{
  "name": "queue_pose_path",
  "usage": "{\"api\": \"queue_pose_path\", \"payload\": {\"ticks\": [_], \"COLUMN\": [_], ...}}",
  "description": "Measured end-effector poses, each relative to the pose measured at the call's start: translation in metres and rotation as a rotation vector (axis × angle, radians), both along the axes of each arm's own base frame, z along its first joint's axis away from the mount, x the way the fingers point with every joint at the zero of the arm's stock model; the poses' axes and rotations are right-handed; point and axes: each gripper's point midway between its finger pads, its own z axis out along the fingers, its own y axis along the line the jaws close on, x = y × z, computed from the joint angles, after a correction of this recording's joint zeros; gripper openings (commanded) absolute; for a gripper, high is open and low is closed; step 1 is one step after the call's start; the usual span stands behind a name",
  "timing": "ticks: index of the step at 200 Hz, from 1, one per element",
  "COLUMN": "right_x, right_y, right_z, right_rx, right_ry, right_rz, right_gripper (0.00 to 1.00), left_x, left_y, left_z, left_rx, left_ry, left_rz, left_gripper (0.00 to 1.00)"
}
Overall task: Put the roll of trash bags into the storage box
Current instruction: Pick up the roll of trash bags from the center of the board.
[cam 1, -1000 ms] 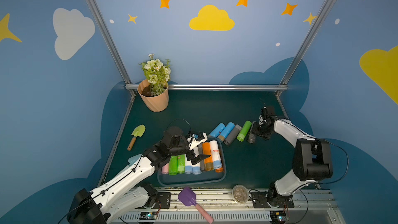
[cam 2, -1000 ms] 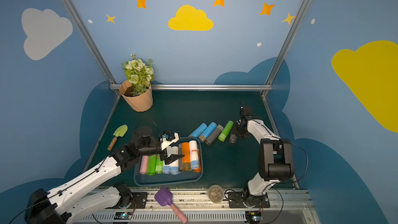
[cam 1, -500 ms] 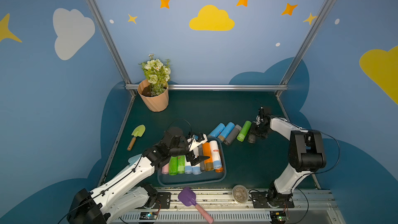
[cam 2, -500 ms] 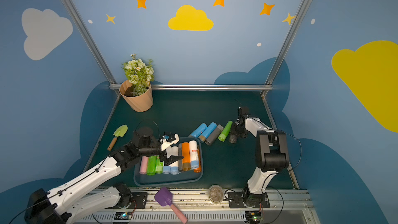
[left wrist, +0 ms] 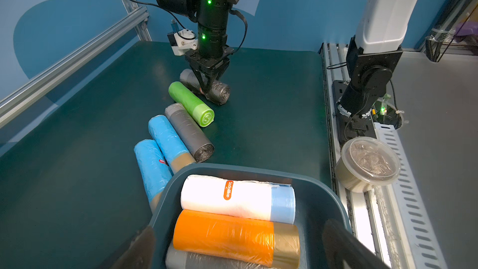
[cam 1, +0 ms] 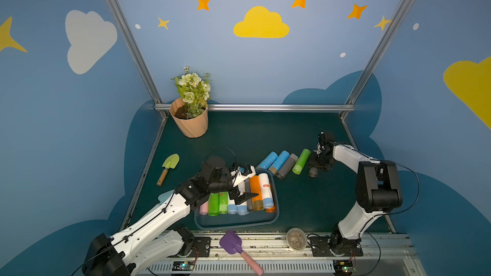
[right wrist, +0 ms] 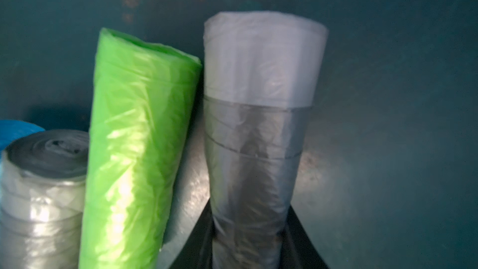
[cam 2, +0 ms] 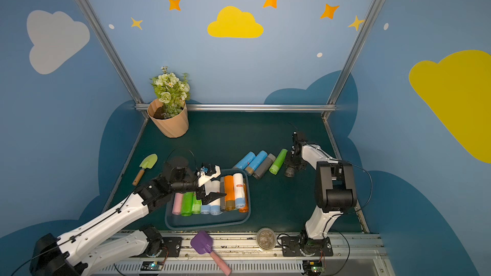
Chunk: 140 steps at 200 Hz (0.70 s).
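right gripper (left wrist: 210,85): clamped across the grey roll (left wrist: 219,93)
grey roll: lay on the counter (left wrist: 271,130), just beside the green roll (left wrist: 191,103), well apart from the storage box (cam 1: 236,225)
left gripper (cam 1: 243,187): spread wide above that box

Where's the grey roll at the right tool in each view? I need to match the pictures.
In a top view: grey roll on the mat, just right of the green roll.
In a top view: same spot.
Left wrist: under the right tool, beyond the green roll.
Right wrist: mid-picture, between the tool's fingers.
Shared landmark: the green roll alongside it.
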Motion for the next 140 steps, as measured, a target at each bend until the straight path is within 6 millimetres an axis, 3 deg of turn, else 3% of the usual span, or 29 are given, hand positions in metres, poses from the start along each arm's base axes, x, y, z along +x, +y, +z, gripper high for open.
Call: {"api": "queue_pose_path", "payload": {"ticks": [36,73,140], "right_x": [-0.013,-0.034,-0.081], "right_y": [0.007,0.040,0.086], "right_z": [0.038,0.074,0.102], "right_rx": [-0.005,0.006,0.049], "right_ry": [-0.067,-0.127,-0.107], "right_rz": [0.013,0.098,0.172], "right_gripper": [0.30,0.30,0.31], "left_x": [-0.002,-0.005,-0.016], "left_y": [0.002,0.005,0.021], "left_z": [0.003,0.004,0.033], "left_rx": [0.006,0.039,-0.020], "left_ry": [-0.008,-0.004,-0.072], "left_rz": [-0.005,-0.015,0.009], "left_gripper": [1.00,1.00,1.00]}}
